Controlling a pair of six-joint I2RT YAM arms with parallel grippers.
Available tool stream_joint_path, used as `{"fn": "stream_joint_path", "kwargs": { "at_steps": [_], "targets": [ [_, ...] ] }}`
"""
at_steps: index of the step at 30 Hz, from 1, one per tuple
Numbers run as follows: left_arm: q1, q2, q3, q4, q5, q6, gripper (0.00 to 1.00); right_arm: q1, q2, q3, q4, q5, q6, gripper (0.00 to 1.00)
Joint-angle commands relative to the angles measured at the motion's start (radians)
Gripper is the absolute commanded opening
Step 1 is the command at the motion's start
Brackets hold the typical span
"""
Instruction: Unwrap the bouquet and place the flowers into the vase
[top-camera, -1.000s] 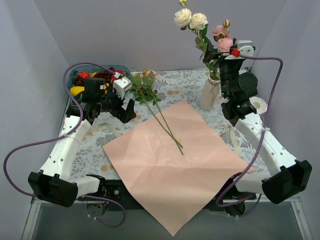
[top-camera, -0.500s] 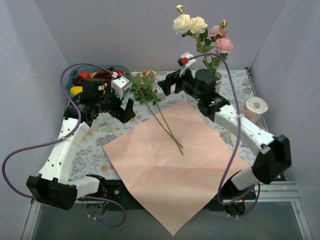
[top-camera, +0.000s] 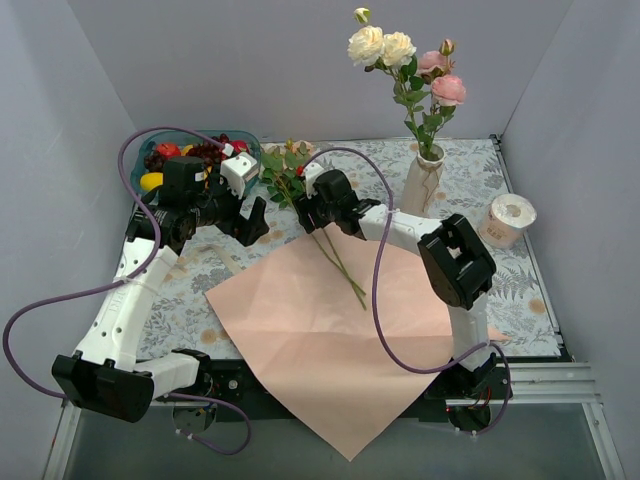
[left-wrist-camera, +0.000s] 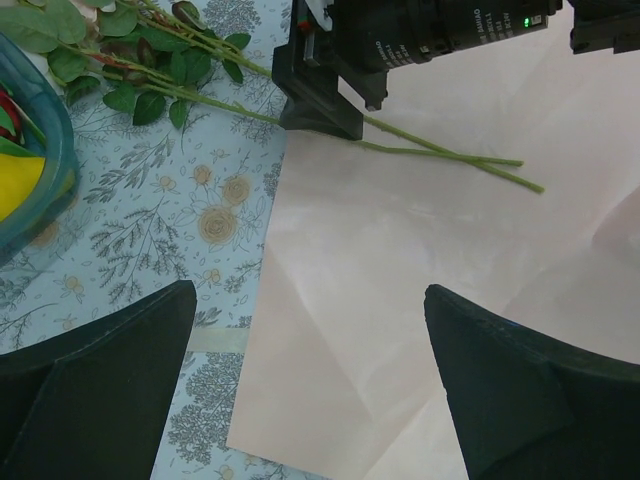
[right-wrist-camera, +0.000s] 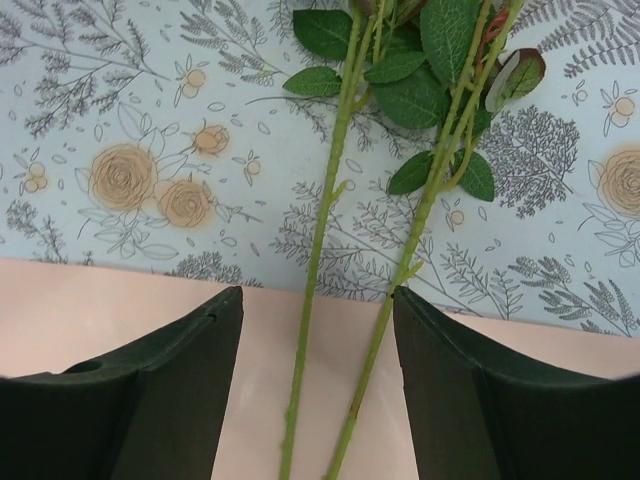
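At the paper's far edge: right arm reaches low leftward, right gripper astride two stems, jaws apart (touching neither). Elbow bent, left gripper hangs agape over the paper's left edge.

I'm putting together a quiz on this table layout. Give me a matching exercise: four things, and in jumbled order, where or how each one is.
Things:
1. vase
2. tape roll
3. tray
4. paper

Places or states:
A. back left corner, with fruit in it
B. spread flat across the middle
C. near the right edge
D. holds upright roses

Pairs: 1-D, 2-C, 3-A, 4-B
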Motion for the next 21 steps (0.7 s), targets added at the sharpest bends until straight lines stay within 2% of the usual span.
{"fn": "stream_joint_path", "kwargs": {
  "at_steps": [1, 7, 18, 21],
  "targets": [
    [0.003, -0.038, 0.0, 0.006, -0.006, 0.024, 0.98, 0.0, 0.051, 0.096, 0.078, 0.033, -0.015, 0.68],
    [0.003, -0.047, -0.017, 0.009, 0.009, 0.035, 0.98, 0.005, 0.131, 0.098, 0.194, 0.032, -0.015, 0.63],
    [0.003, -0.05, -0.027, 0.0, -0.028, 0.067, 0.98, 0.032, 0.299, 0.227, 0.141, 0.052, 0.008, 0.54],
    [0.002, -0.055, -0.03, 0.0, -0.025, 0.065, 0.98, 0.032, 0.312, 0.237, 0.126, 0.059, 0.011, 0.47]
  ]
}}
